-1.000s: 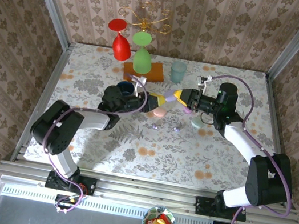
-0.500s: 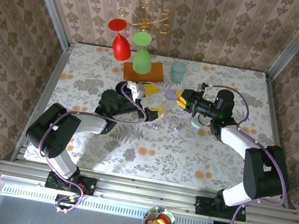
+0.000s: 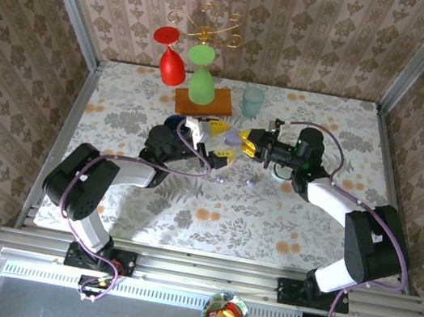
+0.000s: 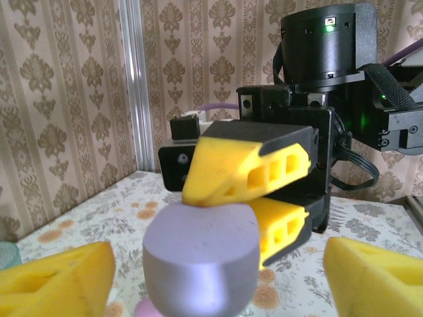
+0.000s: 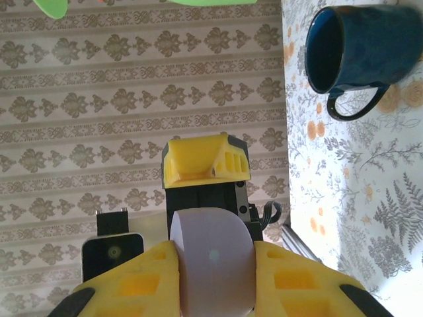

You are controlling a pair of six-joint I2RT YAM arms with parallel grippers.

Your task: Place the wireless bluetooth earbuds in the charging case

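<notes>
Both arms have drawn together since half a second ago: the right claw (image 3: 246, 141) has carried the lilac case (image 3: 235, 137) leftward, and the left claw (image 3: 220, 142) has come forward to meet it; the right claw is clenched on the case, one yellow finger above it and one below, holding it in the air over the tabletop (image 3: 267, 217); the left claw is released, its fingers (image 4: 56, 281) standing wide on either side of the case with a gap on each side in the left wrist view, so it grips nothing; the case looks closed from here, though I cannot tell whether its lid has started to lift; two tiny earbuds (image 3: 218, 180) lie loose on the tabletop, just in front of the claws and apart from each other; by my reading the task has barely begun: the case is only presented, and opening it, picking up each bud and seating it all remain.
</notes>
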